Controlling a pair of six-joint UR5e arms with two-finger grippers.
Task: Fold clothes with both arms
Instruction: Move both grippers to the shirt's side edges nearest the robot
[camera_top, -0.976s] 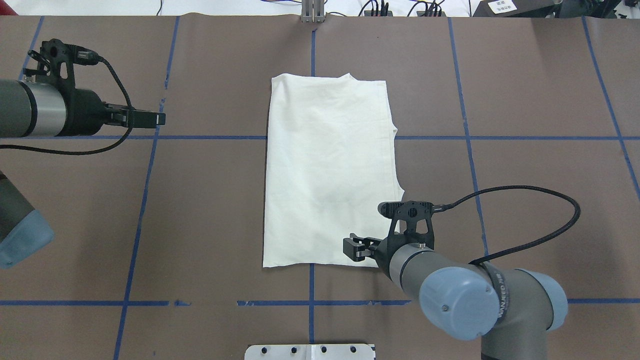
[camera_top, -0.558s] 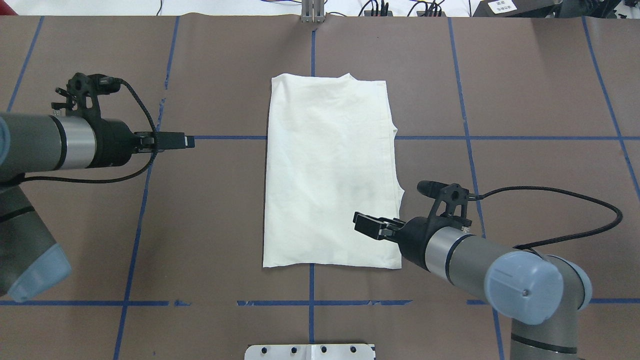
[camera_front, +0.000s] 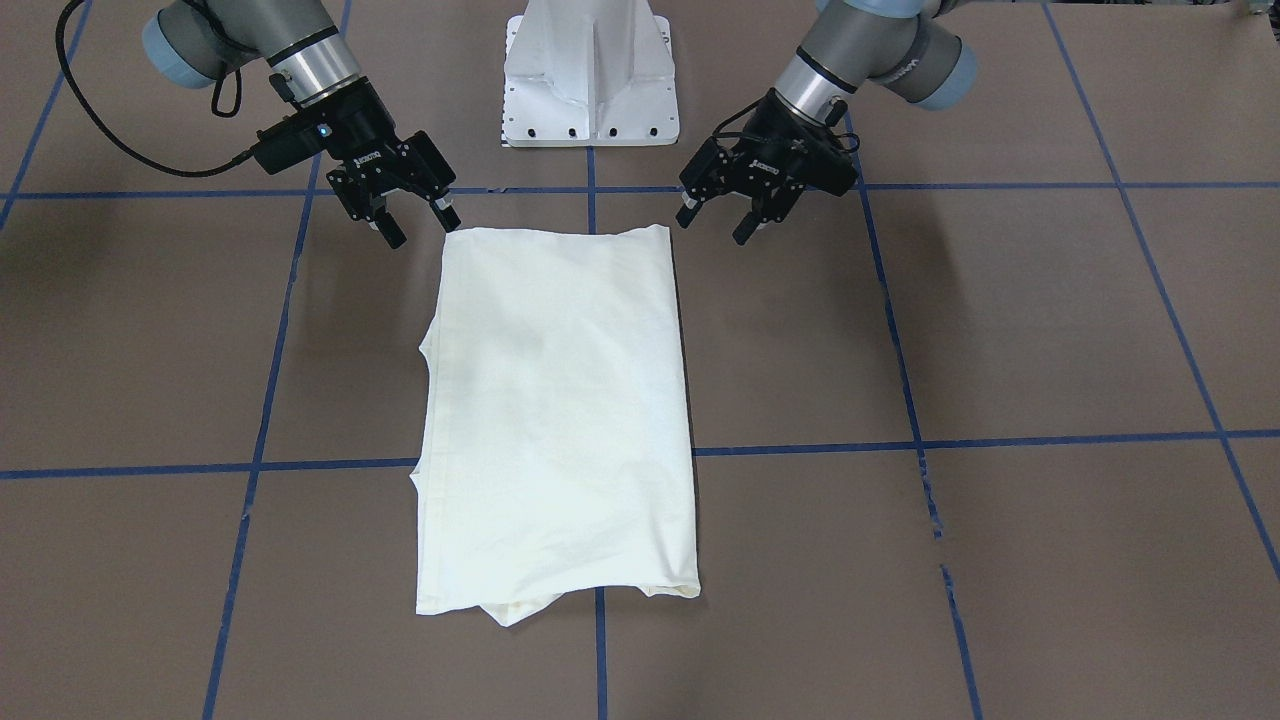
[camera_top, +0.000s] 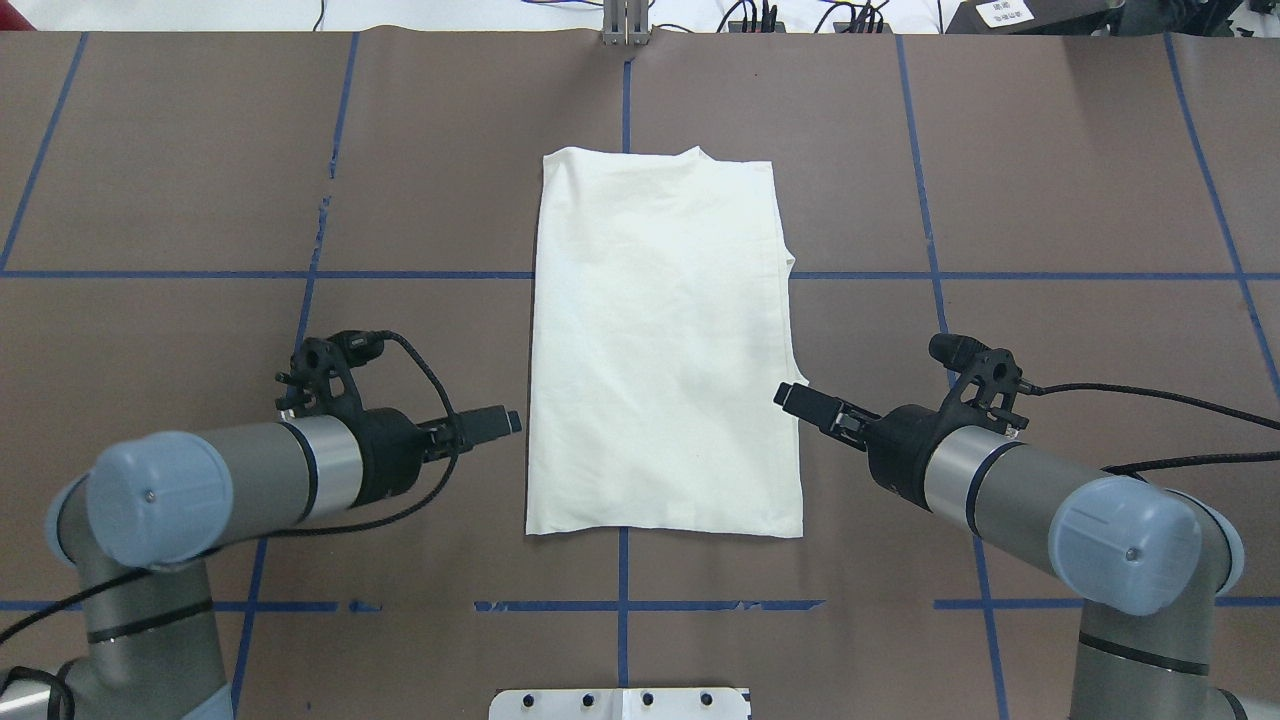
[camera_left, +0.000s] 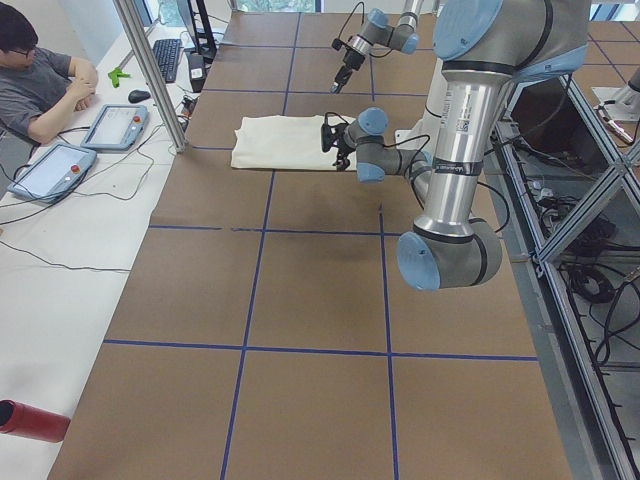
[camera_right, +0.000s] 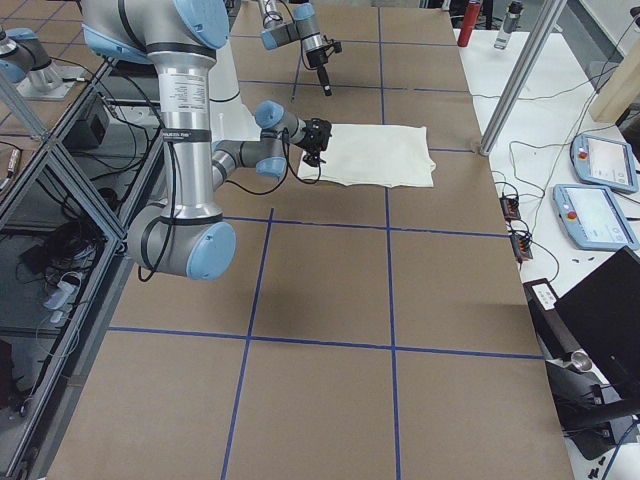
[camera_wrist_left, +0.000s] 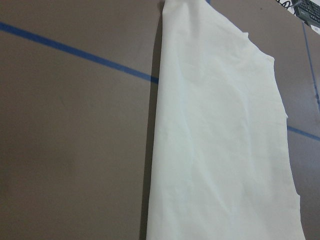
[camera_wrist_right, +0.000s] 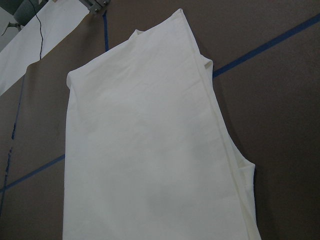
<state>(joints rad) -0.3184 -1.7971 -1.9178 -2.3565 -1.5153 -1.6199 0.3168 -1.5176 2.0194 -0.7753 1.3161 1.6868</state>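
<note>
The clothes are one cream-white shirt (camera_top: 660, 340), folded into a long rectangle with its plain side up, lying flat mid-table (camera_front: 560, 420). My left gripper (camera_top: 510, 420) hovers just off the shirt's left edge near the robot-side end; the front view shows it open (camera_front: 715, 225) and holding nothing. My right gripper (camera_top: 785, 395) is at the shirt's right edge, also open (camera_front: 422, 230) and holding nothing. Both wrist views look along the shirt (camera_wrist_left: 220, 140) (camera_wrist_right: 150, 150) and show no fingers.
Blue tape lines grid the brown table cover (camera_top: 300, 150). The white pedestal base (camera_front: 590, 75) stands behind the shirt's robot-side end. A seated person (camera_left: 40, 75) and tablets (camera_left: 115, 125) are beyond the far table edge, with cables there.
My left arm swung in from the far left toward the shirt's near left edge. My right gripper moved off the shirt's near right corner out to its right edge. The shirt stayed put.
</note>
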